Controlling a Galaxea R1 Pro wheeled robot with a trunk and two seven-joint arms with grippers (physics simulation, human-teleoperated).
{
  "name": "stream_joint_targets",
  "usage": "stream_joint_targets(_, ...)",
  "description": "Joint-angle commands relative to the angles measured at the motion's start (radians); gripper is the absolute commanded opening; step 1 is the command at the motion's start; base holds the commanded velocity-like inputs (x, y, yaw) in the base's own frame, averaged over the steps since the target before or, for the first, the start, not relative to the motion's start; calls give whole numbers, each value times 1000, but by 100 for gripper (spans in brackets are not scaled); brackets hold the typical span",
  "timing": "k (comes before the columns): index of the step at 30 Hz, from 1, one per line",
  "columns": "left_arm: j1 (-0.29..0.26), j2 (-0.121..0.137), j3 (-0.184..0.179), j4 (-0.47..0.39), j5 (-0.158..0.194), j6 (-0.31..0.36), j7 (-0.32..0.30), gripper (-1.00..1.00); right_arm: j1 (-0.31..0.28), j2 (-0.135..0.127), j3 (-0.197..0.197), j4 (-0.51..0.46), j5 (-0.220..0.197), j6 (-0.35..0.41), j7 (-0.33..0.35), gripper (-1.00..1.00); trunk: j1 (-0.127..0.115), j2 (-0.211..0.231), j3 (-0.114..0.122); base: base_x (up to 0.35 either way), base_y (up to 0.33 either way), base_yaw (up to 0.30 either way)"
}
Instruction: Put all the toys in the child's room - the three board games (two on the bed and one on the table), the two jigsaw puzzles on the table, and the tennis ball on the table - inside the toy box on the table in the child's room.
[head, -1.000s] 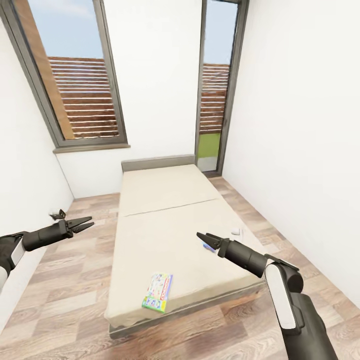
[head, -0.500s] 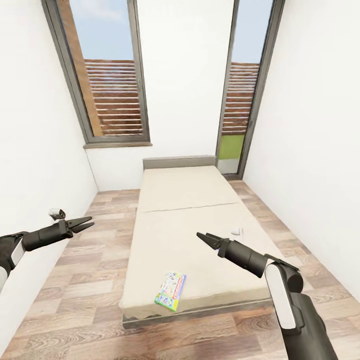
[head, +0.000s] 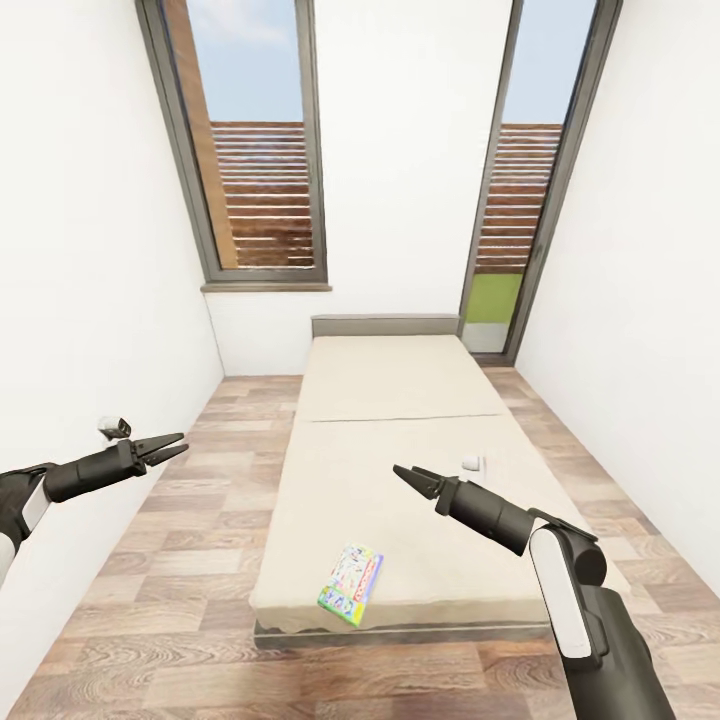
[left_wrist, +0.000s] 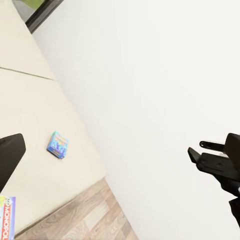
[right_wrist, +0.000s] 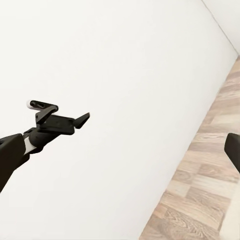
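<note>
A colourful Monopoly board game box (head: 352, 585) lies flat near the foot of the beige bed (head: 400, 400); it also shows in the left wrist view (left_wrist: 6, 226). A second, smaller blue board game (left_wrist: 58, 144) lies further up the mattress by its right edge, and it is hidden behind my right arm in the head view (head: 472, 463). My left gripper (head: 183, 443) hovers open over the floor, left of the bed. Above the mattress, between the two boxes, my right gripper (head: 400, 477) is open. Neither holds anything. The table, toy box, puzzles and tennis ball are out of view.
The narrow room has white walls close on both sides. A tall window (head: 255, 150) and a glass door (head: 520, 200) stand beyond the bed's head. Wooden floor (head: 180, 560) runs along the bed's left side, with a narrower strip (head: 590, 470) on its right.
The whole view has swung, so the bed, the window and the Monopoly box now sit further right in the picture. Both arms hold the same pose in the frame.
</note>
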Motion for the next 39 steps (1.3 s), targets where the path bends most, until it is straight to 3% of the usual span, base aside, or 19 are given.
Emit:
stream_joint_targets(1, -1, 0, 2, 0, -2, 11, -4, 100, -1, 1, -2, 1, 1, 5, 1, 100, 1, -2, -2, 2, -7, 25)
stream_joint_targets(39, -1, 0, 1, 0, -2, 11, -4, 100, -1, 2, -5, 31, -1, 10, -5, 100, 1, -2, -2, 0, -1, 2)
